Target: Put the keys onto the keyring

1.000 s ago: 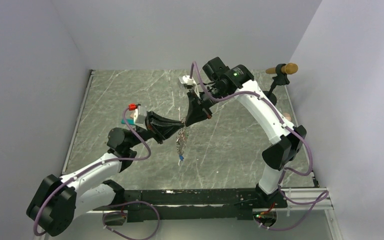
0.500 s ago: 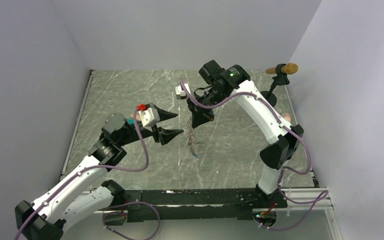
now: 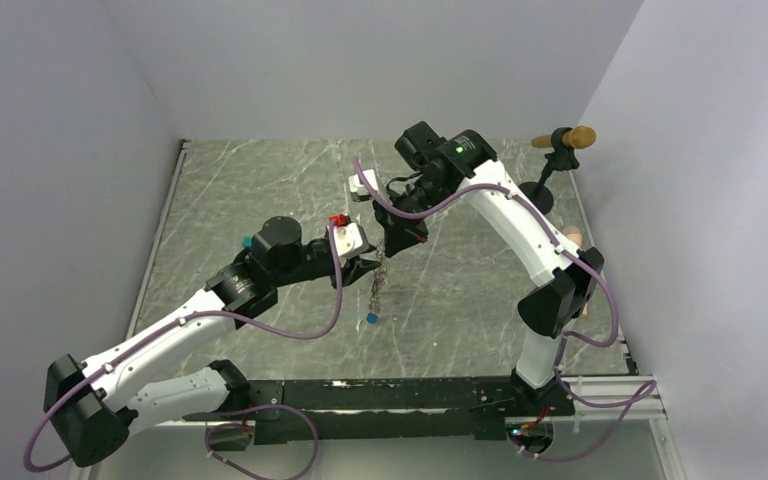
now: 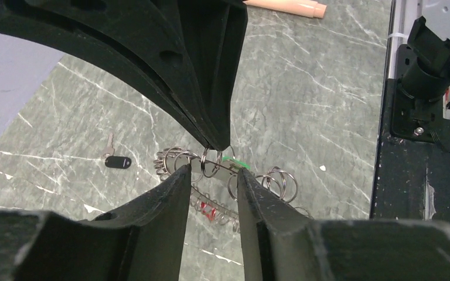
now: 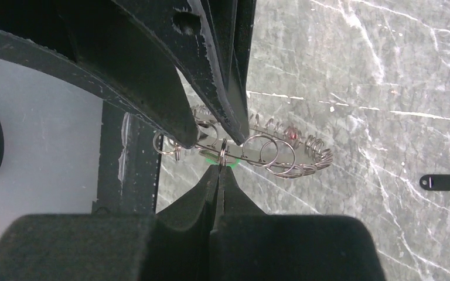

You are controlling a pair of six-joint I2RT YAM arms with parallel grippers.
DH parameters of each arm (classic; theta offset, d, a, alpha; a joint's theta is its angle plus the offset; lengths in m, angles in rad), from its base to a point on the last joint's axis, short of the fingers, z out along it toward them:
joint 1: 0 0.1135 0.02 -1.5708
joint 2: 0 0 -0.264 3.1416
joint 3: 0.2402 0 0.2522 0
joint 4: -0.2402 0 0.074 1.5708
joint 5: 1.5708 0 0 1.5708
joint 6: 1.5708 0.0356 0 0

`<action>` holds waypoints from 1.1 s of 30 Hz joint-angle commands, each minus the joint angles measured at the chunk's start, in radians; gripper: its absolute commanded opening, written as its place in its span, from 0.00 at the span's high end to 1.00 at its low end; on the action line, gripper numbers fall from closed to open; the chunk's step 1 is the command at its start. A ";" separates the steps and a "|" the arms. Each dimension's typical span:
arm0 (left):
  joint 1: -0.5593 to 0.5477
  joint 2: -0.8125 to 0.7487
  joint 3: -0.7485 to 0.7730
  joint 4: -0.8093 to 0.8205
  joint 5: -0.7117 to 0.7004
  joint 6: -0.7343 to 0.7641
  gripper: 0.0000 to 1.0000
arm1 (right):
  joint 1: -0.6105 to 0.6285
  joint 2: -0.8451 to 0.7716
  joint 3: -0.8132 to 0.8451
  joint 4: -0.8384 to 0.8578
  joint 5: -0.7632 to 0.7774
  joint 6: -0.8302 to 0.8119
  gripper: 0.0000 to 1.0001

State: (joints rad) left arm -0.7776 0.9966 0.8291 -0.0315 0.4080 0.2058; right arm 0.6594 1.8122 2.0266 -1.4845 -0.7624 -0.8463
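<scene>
My right gripper [image 3: 391,250] is shut on a small split ring of the keyring [image 3: 380,285] and holds it hanging above the table. The keyring is a thin wire loop fringed with several small rings [image 4: 272,178] [image 5: 281,153]. A green key tag [image 4: 235,161] [image 5: 212,157] sits on it beside the pinch point [image 5: 221,165]. A blue key tag [image 3: 370,318] hangs at its lowest end. My left gripper [image 3: 368,268] [image 4: 213,174] is open, its fingers [image 4: 173,193] straddling the ring's top just below the right fingertips. A small red piece [image 4: 211,213] hangs on the ring's far side.
A key with a black tag [image 4: 117,162] [image 5: 441,182] lies on the marble table [image 3: 460,300]. A peach cylinder [image 4: 287,6] lies near the right wall. A stand with a tan top [image 3: 561,140] is at the back right. A black rail [image 3: 390,395] runs along the near edge.
My left gripper let go of the ring and drew back to the left, then swung back in, open, around the ring's top. The right gripper shifted slightly left, still holding the ring.
</scene>
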 commanded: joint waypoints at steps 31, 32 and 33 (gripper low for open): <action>-0.026 -0.098 -0.149 0.351 -0.106 -0.194 1.00 | -0.020 -0.036 -0.019 -0.010 -0.158 -0.046 0.74; -0.025 -0.106 -0.165 0.383 -0.106 -0.240 1.00 | -0.022 -0.036 -0.019 -0.011 -0.168 -0.048 0.73; -0.025 -0.113 -0.184 0.419 -0.109 -0.268 1.00 | -0.023 -0.038 -0.021 -0.010 -0.179 -0.051 0.73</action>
State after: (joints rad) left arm -0.8097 0.9283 0.6819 0.1524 0.3141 0.0811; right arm 0.6476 1.8122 2.0064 -1.4994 -0.8509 -0.8734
